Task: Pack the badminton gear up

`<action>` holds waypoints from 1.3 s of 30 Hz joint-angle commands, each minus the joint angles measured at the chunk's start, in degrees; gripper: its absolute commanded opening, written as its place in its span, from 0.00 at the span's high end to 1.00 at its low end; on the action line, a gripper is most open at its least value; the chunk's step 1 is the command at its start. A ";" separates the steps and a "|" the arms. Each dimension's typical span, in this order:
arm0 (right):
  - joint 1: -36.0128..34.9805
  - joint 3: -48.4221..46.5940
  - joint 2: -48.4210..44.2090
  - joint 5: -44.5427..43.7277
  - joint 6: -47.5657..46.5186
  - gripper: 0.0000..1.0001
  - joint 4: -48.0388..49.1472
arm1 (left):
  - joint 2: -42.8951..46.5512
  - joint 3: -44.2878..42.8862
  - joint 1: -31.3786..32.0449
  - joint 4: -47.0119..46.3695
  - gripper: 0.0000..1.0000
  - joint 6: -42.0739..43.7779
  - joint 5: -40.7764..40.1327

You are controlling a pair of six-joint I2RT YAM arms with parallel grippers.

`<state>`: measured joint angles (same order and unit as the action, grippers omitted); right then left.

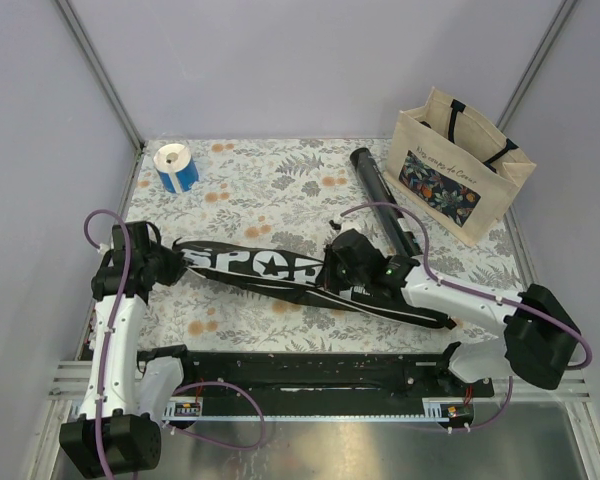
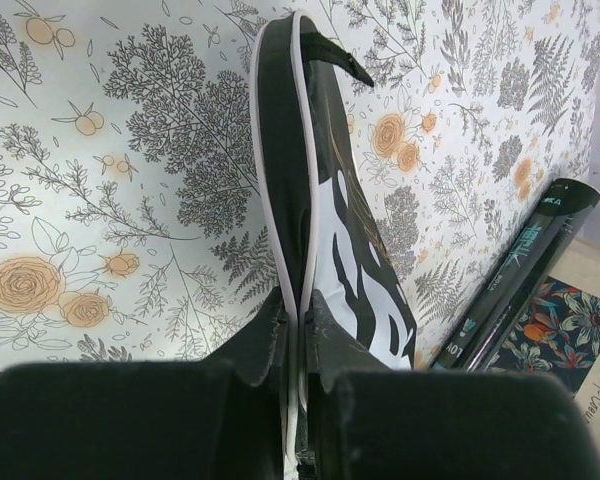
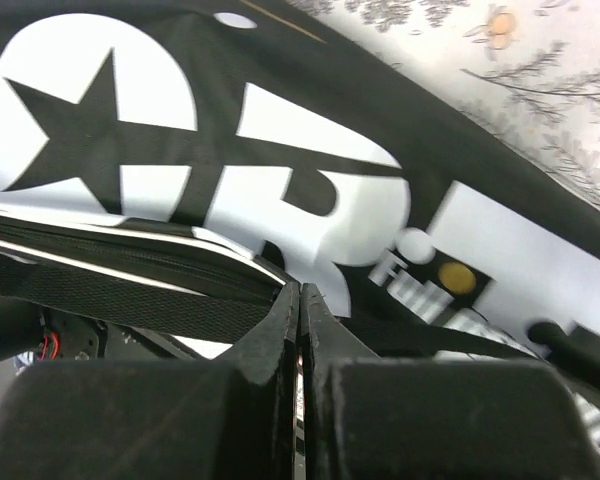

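Lying lengthwise left-right, racket case [image 1: 265,268], handle end right.

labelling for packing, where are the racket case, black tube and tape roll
racket case [image 1: 252,264], top view, on its white lettering
black tube [image 1: 376,187], top view, upper part of the shaft
tape roll [image 1: 175,167], top view, its side

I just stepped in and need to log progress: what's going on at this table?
Two robot arms are working on the black racket case lettered SPORT, which lies across the middle of the table. The left gripper is pinching the case's white-piped edge at the end on its own side. The right gripper is shut at the zip edge further along; whether it pinches anything is unclear. The black tube lies outside the case, next to the tote bag.
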<state>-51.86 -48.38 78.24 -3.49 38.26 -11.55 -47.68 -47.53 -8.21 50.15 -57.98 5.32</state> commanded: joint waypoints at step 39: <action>27.86 13.05 -22.25 -27.10 -2.49 1.00 -17.46 | 0.92 -15.05 -2.34 8.82 1.00 -1.70 -27.12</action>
<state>-26.76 -36.05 57.36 -27.55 37.15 -30.13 -46.89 -58.92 -8.99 62.74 -61.71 -13.54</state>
